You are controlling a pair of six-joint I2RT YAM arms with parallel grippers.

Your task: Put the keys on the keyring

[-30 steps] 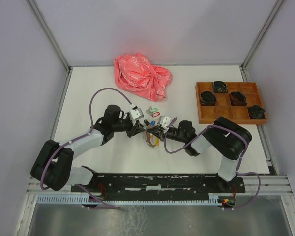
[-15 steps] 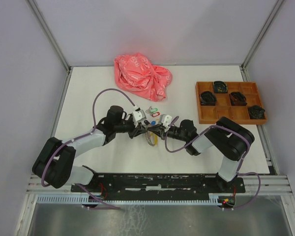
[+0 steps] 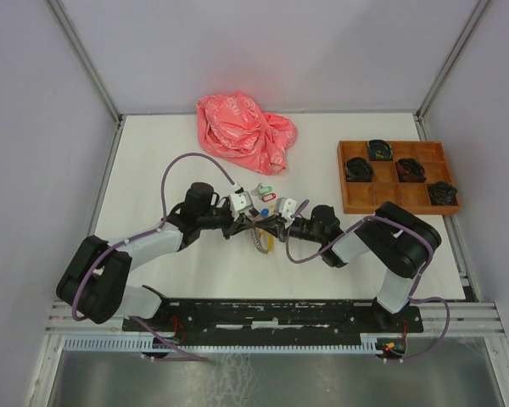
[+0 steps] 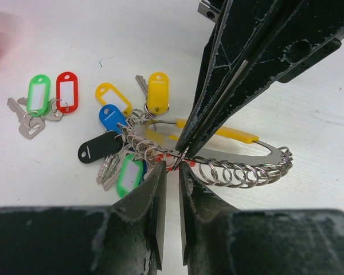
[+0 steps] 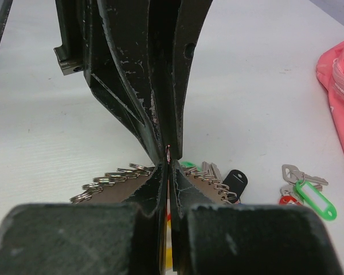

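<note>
The keys lie loose on the table: one with a green tag [image 4: 38, 94] and one with a red tag [image 4: 67, 91], behind the bunch in the top view [image 3: 264, 193]. The keyring [image 4: 249, 150] is a long silver loop strung with several small split rings and tagged keys. My right gripper [image 4: 184, 150] comes in level from the right and is shut on a small ring of it. My left gripper [image 4: 172, 167] meets it tip to tip, its jaws a narrow slit apart with white table showing through. In the right wrist view the right gripper [image 5: 168, 167] faces the left gripper [image 5: 167, 152].
A crumpled pink bag [image 3: 244, 131] lies at the back of the table. A wooden tray [image 3: 353, 202] with dark items in its compartments stands at the right. Yellow, blue, black and green tagged keys [image 4: 117, 134] hang bunched on the keyring.
The left gripper has stayed at the right gripper's tips, and its jaws have narrowed. The right arm has held still.
</note>
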